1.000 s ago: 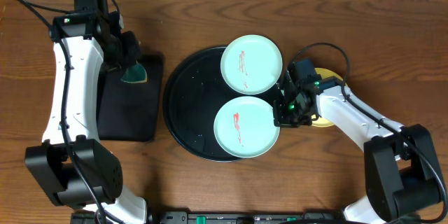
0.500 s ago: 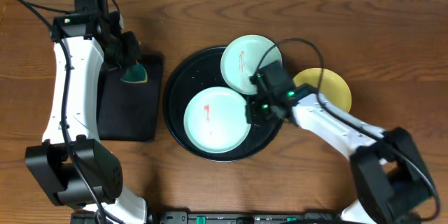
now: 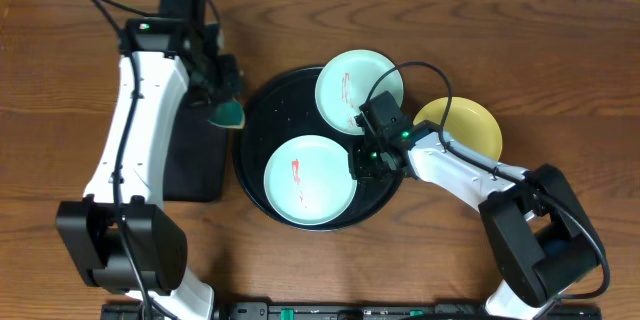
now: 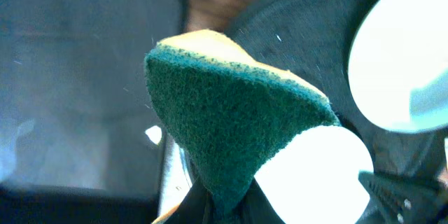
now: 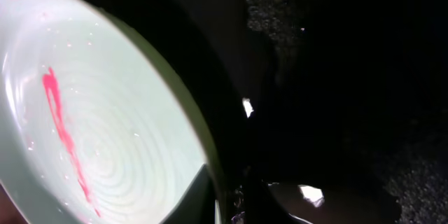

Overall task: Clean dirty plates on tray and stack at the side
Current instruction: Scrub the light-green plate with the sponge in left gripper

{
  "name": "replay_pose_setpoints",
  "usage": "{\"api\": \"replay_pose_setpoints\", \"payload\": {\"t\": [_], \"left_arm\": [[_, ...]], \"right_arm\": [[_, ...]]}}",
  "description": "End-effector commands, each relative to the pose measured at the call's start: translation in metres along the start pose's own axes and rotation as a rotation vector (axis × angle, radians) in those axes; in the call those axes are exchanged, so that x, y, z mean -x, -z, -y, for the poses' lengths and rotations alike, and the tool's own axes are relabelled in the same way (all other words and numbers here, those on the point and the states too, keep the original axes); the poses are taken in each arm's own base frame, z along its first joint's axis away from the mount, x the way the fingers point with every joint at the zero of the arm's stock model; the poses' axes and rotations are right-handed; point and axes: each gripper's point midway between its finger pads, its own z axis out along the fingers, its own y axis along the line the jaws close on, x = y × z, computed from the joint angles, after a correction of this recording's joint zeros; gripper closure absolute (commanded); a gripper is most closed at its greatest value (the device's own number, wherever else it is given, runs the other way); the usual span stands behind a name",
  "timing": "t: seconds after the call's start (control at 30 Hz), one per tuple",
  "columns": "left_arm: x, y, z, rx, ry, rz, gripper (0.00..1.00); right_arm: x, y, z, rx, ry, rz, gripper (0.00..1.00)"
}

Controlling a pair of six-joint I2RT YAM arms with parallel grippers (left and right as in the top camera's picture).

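Note:
The round black tray (image 3: 262,130) holds two aqua plates with red smears, one at the near middle (image 3: 309,181) and one at the far right rim (image 3: 358,91). A pale yellow plate (image 3: 468,125) lies on the wood to the right of the tray. My right gripper (image 3: 362,160) is shut on the right rim of the near aqua plate (image 5: 84,140). My left gripper (image 3: 222,100) is shut on a green and yellow sponge (image 3: 229,113), held above the tray's left edge; the sponge fills the left wrist view (image 4: 231,119).
A rectangular black tray (image 3: 190,155) lies left of the round tray, under my left arm. The right arm's cable loops over the far aqua plate. Bare wood tabletop (image 3: 560,80) lies to the right and behind.
My right gripper dragged the near aqua plate leftward to the tray's middle, uncovering the yellow plate. My left gripper carried the sponge right, from the rectangular tray to the round tray's left edge.

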Motion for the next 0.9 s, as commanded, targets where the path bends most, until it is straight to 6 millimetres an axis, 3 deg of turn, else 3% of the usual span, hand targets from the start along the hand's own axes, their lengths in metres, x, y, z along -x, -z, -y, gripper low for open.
{"api": "replay_pose_setpoints", "payload": {"t": [0.0, 0.3, 0.6, 0.87], "left_arm": [[-0.018, -0.012, 0.009, -0.009, 0.019, -0.068, 0.93], [-0.054, -0.044, 0.015, 0.021, 0.097, -0.174, 0.92], [-0.101, -0.093, 0.049, 0.025, 0.013, -0.224, 0.93], [-0.128, -0.133, 0.049, 0.056, 0.032, -0.203, 0.93]], "right_arm": [[0.005, 0.001, 0.002, -0.016, -0.009, 0.017, 0.97], [0.008, 0.001, 0.007, -0.047, -0.039, 0.033, 0.99], [0.008, 0.001, 0.007, -0.046, -0.039, 0.034, 0.99], [0.008, 0.001, 0.007, -0.045, -0.038, 0.036, 0.99]]}}
